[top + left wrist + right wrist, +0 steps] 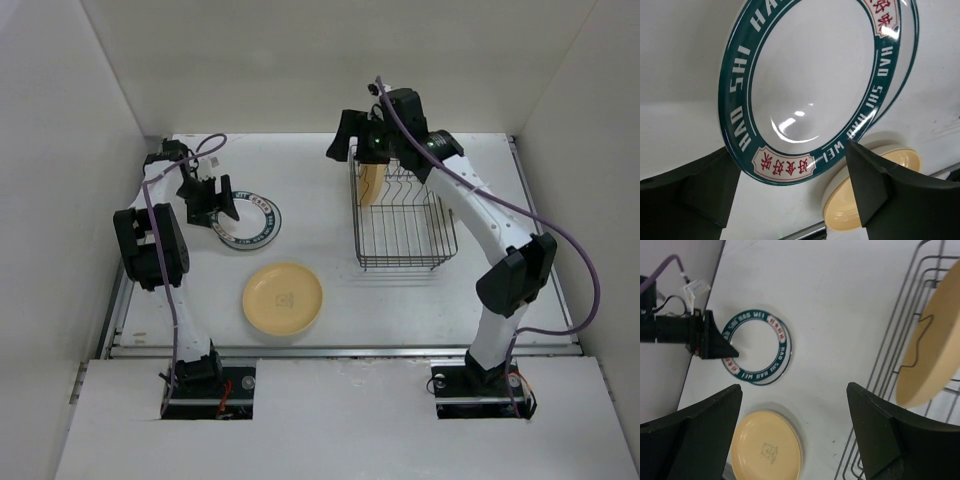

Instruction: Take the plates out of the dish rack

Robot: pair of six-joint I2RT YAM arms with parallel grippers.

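The left gripper [791, 147] is hanging with its fingers spread, pinching nothing, over the left edge of a green-rimmed plate [250, 222]. That plate is lying flat on the table [330, 160] at about 9 o'clock, and a second rim of the same kind is showing just beneath it. I cannot tell whether the fingers are touching it. A yellow plate [283, 297] is lying flat at 7 o'clock, near the green-rimmed plate but apart from it. The rack [405, 235] is sitting at 3 o'clock. A standing plate [372, 183], also yellow, is resting on edge in its far-left corner. The right gripper [793, 389] is hovering by that corner, at about 1 o'clock, with its fingers wide apart and gripping nothing.
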